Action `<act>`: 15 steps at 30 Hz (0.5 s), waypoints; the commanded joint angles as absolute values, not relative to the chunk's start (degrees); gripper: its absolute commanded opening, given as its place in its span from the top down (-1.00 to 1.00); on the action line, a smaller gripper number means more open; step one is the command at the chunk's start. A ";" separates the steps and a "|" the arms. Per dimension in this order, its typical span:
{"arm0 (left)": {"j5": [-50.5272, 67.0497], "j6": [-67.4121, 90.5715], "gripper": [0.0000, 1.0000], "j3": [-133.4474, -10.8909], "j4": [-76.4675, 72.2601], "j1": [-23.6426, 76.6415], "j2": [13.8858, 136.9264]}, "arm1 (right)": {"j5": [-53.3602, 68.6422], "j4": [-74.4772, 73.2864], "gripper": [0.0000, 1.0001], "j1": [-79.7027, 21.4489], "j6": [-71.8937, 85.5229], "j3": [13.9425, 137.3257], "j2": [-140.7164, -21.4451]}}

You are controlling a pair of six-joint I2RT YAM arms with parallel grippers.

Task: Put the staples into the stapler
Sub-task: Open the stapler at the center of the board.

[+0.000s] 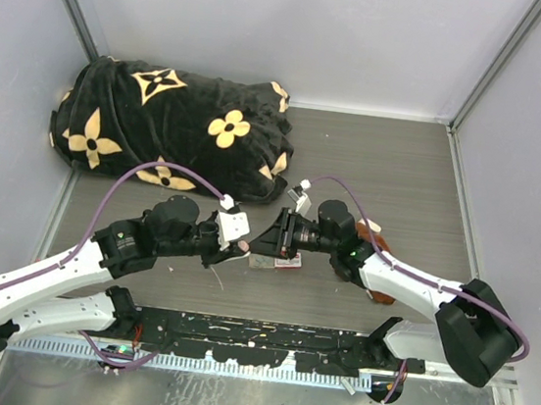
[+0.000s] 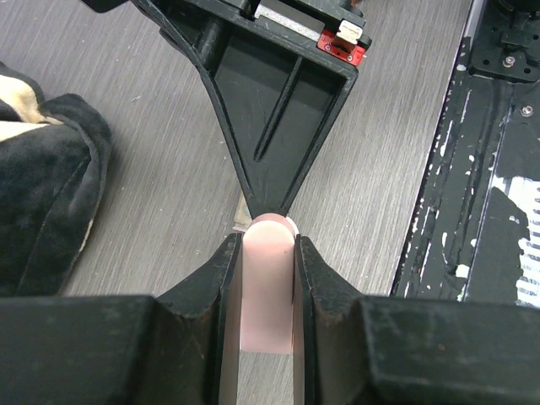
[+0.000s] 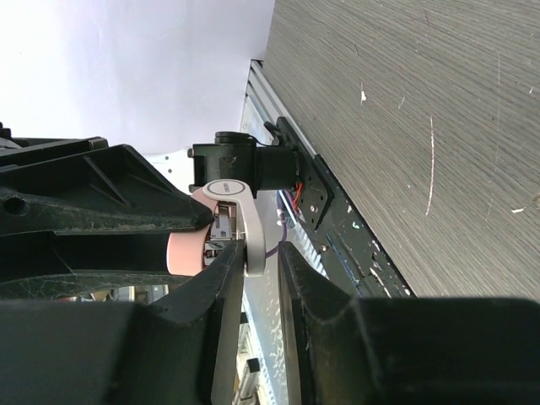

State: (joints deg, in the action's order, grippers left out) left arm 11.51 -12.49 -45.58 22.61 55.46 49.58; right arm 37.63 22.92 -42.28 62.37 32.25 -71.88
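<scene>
My left gripper [image 1: 239,242] is shut on the pale pink stapler [image 1: 244,247], with its fingers clamping the pink body [image 2: 267,287] on both sides well above the table. The stapler's white top arm [image 3: 249,221] is swung open and shows the metal inner part. My right gripper [image 1: 258,243] meets it tip to tip. Its jaws stand narrowly open around the white arm [image 3: 261,251], which touches one finger with a gap to the other. The small white staple box with a red label [image 1: 288,260] lies on the table below the right gripper. No loose staple strip shows.
A black blanket with gold flowers [image 1: 171,126] lies bunched at the back left and shows at the left of the left wrist view [image 2: 42,186]. A rust-brown cloth [image 1: 379,294] lies partly under the right arm. The black mounting rail [image 1: 263,345] runs along the near edge.
</scene>
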 commanded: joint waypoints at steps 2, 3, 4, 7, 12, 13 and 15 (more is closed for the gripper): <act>11.87 -12.74 0.99 -45.58 19.26 55.86 48.24 | 39.29 30.92 0.45 -42.69 65.97 32.25 -72.76; 11.87 -12.74 1.00 -45.60 19.29 55.86 48.21 | 39.55 31.43 0.46 -42.71 66.29 32.21 -72.79; 11.80 -12.74 1.00 -45.55 19.23 55.83 48.21 | 39.81 31.58 0.47 -42.67 66.43 32.32 -72.83; 11.27 -12.83 0.99 -45.45 19.16 55.81 48.22 | 40.97 31.57 0.49 -42.74 66.41 32.62 -72.87; 10.72 -12.94 0.99 -45.40 19.08 55.86 48.17 | 43.98 31.54 0.49 -43.33 66.31 33.37 -74.69; 10.70 -12.99 1.00 -45.43 19.09 55.82 48.23 | 43.98 31.57 0.49 -43.64 66.35 33.46 -74.99; 10.87 -13.01 1.00 -45.41 19.08 55.90 48.33 | 43.82 31.83 0.49 -44.07 66.40 33.51 -75.42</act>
State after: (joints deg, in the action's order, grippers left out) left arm 10.90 -12.69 -45.17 23.22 55.53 48.93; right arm 40.18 27.24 -42.35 65.58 31.83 -74.70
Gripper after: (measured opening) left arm 0.226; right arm 0.257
